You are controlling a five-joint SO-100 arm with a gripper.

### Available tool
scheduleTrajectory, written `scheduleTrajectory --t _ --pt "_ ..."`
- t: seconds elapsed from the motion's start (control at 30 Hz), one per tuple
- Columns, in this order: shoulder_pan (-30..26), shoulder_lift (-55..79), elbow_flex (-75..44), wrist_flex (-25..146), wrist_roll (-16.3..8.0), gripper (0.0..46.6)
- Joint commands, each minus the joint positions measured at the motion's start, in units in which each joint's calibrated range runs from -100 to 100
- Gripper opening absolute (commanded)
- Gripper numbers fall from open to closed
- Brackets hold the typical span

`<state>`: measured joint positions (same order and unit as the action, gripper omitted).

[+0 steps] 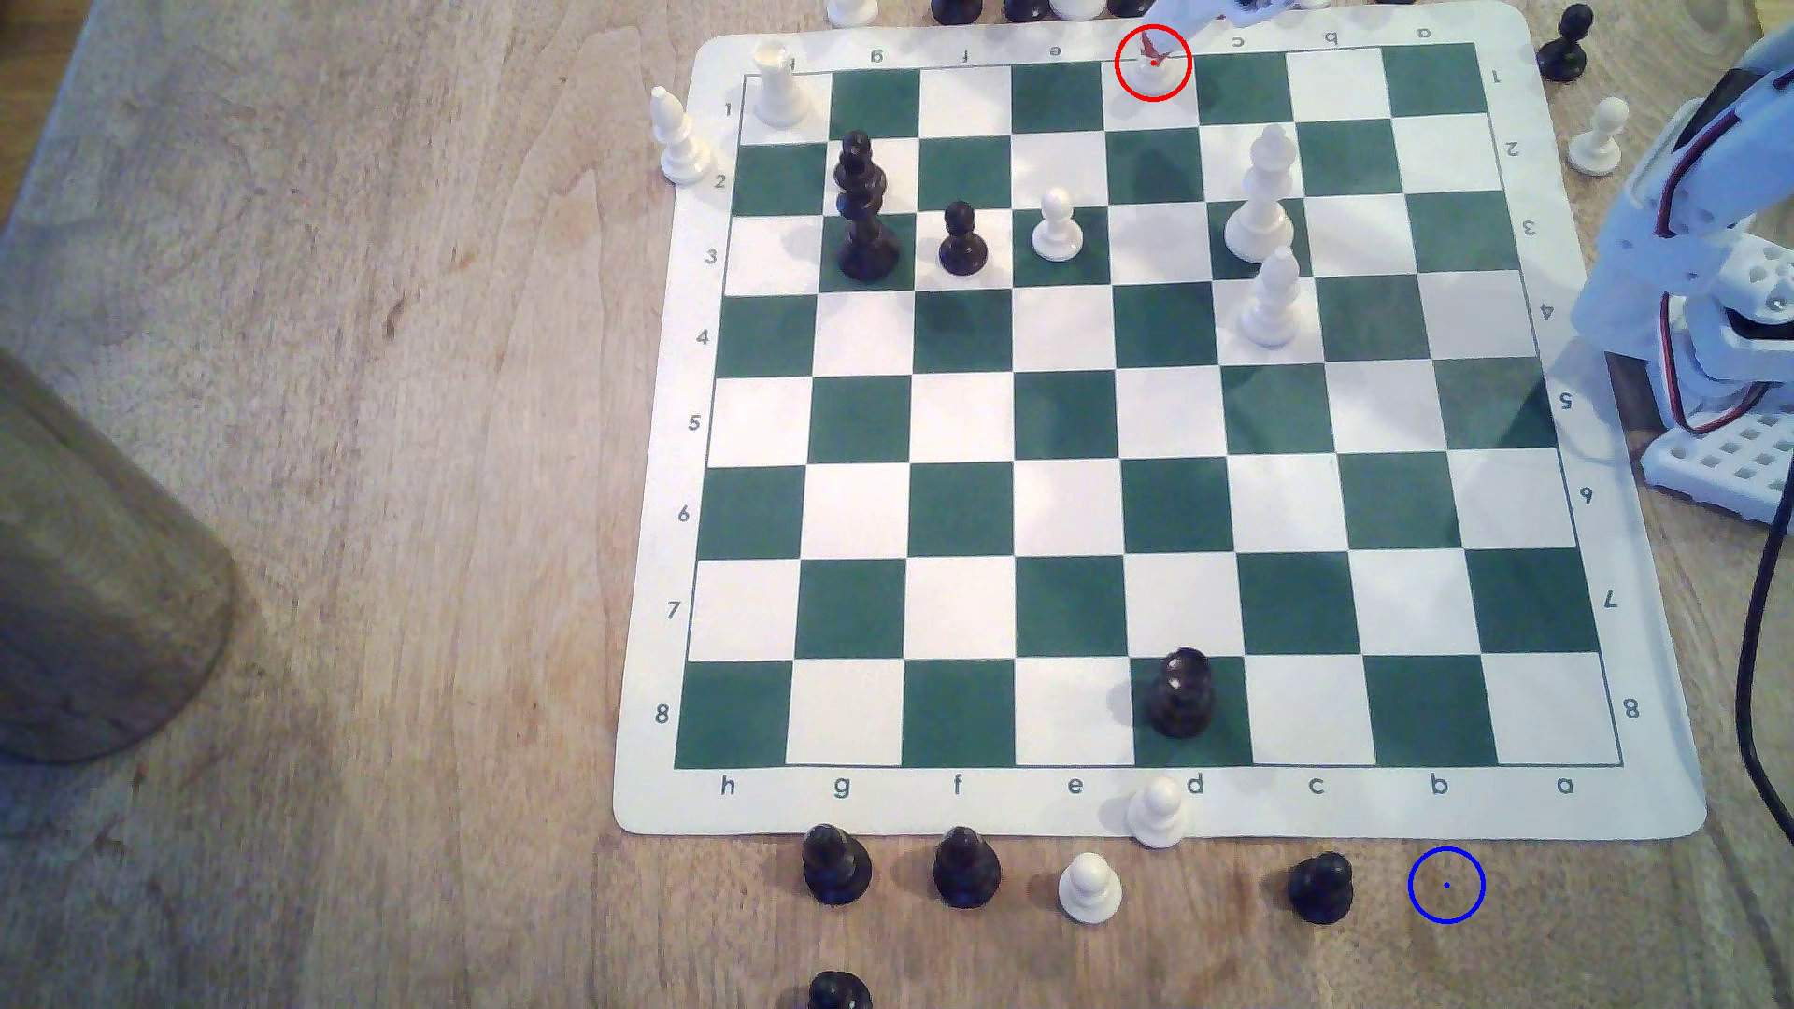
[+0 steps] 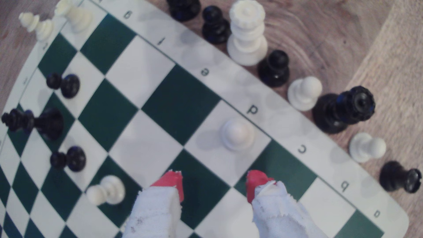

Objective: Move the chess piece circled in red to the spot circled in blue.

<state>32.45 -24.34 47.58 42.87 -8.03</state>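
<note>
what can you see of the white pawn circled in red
The white pawn circled in red is small, glossy plastic by its look, with a round ball head over a flared round base. It stands upright on the white d1 square at the board's far edge in the exterior view. Nothing touches it: the gripper hangs open above and just short of it, red-tipped fingers apart.

Piece count, board squares only.
The chessboard held five white pieces, two being pawns, and four black pieces, two pawns.
</note>
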Motion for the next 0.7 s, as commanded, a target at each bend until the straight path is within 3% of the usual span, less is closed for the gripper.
scheduleTrajectory --t 0.0,0.67 --pt "0.4 2.7 -1.8 -3.1 0.0 14.5" --pt "1.7 13.5 -2.3 -14.3 0.5 13.6"
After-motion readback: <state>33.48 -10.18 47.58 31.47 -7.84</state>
